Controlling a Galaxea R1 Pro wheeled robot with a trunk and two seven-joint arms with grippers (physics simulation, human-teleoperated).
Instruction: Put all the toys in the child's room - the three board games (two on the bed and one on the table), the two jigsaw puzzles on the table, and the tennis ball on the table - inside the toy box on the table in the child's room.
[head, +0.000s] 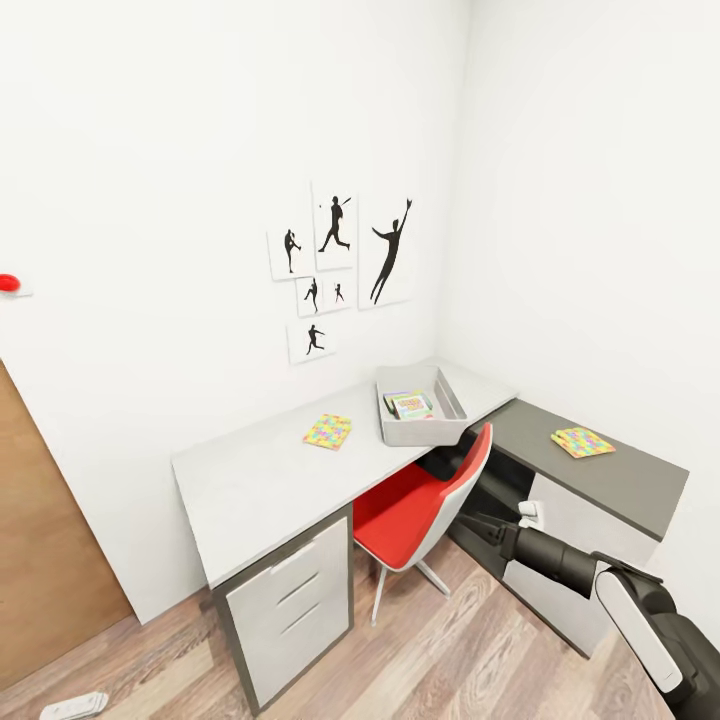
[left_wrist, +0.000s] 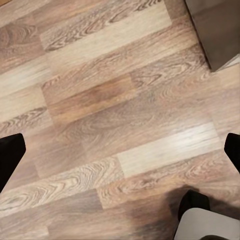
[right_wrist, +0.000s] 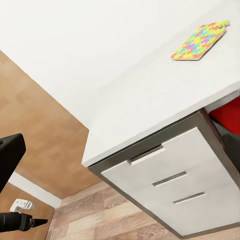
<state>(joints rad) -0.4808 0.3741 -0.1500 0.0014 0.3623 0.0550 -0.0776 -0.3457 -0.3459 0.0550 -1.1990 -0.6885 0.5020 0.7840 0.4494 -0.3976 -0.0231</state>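
The light grey toy box (head: 445, 425) stands on the pale table (head: 250, 485) near the corner, with printed board games (head: 409, 404) lying inside it. One jigsaw puzzle (head: 328, 431) (right_wrist: 200, 41) lies flat on the table left of the box. A second jigsaw puzzle (head: 582, 442) rests on the lower dark grey desk (head: 640, 485). My right gripper (head: 478, 524) hangs open beside the red chair, holding nothing. My left gripper (left_wrist: 120, 152) is open over the wood floor, its fingertips (left_wrist: 10, 155) wide apart. The bed and the tennis ball are out of view.
A red chair (head: 415, 510) is tucked under the table between the white drawer cabinet (head: 290, 600) (right_wrist: 175, 185) and the dark desk. A brown door (head: 40, 560) is at the left. A small white part of my left arm shows above the floor.
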